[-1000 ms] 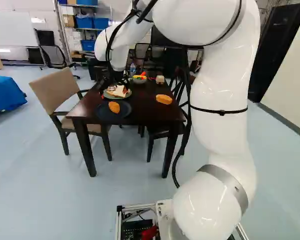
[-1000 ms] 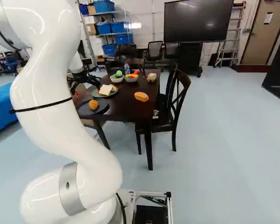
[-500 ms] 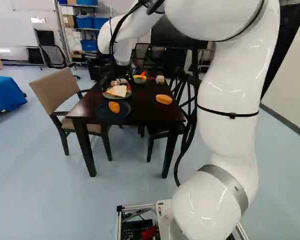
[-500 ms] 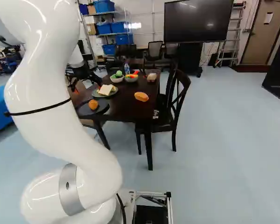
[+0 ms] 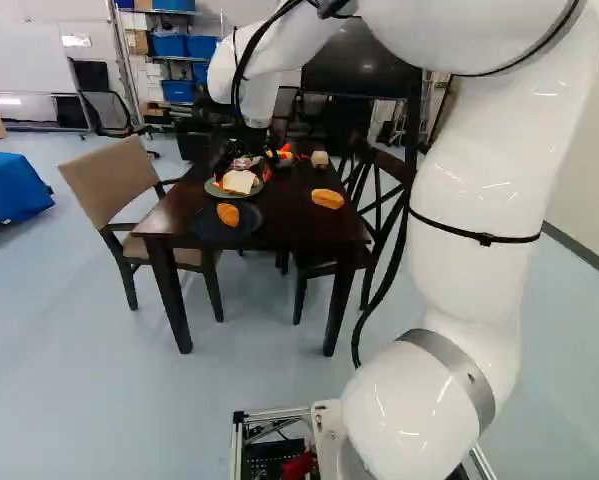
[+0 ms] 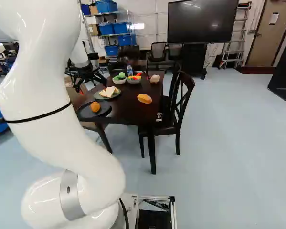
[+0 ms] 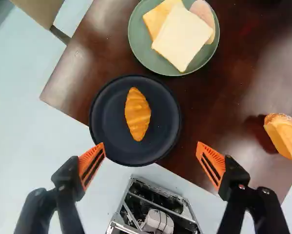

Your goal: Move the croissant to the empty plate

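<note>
- Arm swung a bit right in left base view vs. 1 sec ago; croissant & dark plate didn't budge.
- Croissant's on that plate, w/ no other food.
- Gripper is spread wide, holding nothing.
- Job's prob. done; back off w/o a bump.

Ahead of the claw, a round green plate holding pale square bread slices sits on the dark-brown wooden table, with two small pale round bowls farther beyond and an oblong golden bread roll off to the right.
</note>
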Available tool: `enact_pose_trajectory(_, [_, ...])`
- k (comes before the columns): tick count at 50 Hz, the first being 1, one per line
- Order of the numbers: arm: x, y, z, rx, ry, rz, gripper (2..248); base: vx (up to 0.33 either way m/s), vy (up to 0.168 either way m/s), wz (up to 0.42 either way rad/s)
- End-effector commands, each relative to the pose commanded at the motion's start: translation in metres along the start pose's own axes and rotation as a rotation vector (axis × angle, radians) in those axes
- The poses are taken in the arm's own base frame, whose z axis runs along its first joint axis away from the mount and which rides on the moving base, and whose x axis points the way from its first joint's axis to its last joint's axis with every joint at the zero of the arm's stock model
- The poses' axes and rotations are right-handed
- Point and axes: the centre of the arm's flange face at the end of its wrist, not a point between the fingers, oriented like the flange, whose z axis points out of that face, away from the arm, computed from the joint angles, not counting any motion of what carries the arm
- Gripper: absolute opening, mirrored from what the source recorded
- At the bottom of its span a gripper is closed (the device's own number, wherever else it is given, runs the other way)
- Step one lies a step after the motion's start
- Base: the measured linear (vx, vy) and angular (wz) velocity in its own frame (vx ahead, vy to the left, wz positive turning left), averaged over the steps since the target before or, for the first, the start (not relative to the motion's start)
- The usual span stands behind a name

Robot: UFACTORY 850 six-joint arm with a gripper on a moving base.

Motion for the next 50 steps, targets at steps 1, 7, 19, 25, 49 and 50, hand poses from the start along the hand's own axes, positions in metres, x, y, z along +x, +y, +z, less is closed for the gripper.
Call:
enact_pose_trajectory(1, [0.0, 0.0, 0.0, 0.0, 0.0, 0.0, 247, 0.0, 0.0, 0.0])
enact_pose_trajectory(7, [0.0, 0.0, 0.0, 0.0, 0.0, 0.0, 247, 0.0, 0.0, 0.0])
enact_pose_trajectory(19, [0.0, 0.0, 0.0, 0.0, 0.0, 0.0, 247, -0.091, -0.001, -0.023])
enact_pose_trajectory(25, [0.0, 0.0, 0.0, 0.0, 0.0, 0.0, 247, -0.23, 0.003, 0.03])
enact_pose_trajectory(49, [0.0, 0.0, 0.0, 0.0, 0.0, 0.0, 247, -0.253, -0.001, 0.025])
enact_pose_trajectory(50, [0.0, 0.0, 0.0, 0.0, 0.0, 0.0, 247, -0.238, -0.003, 0.034])
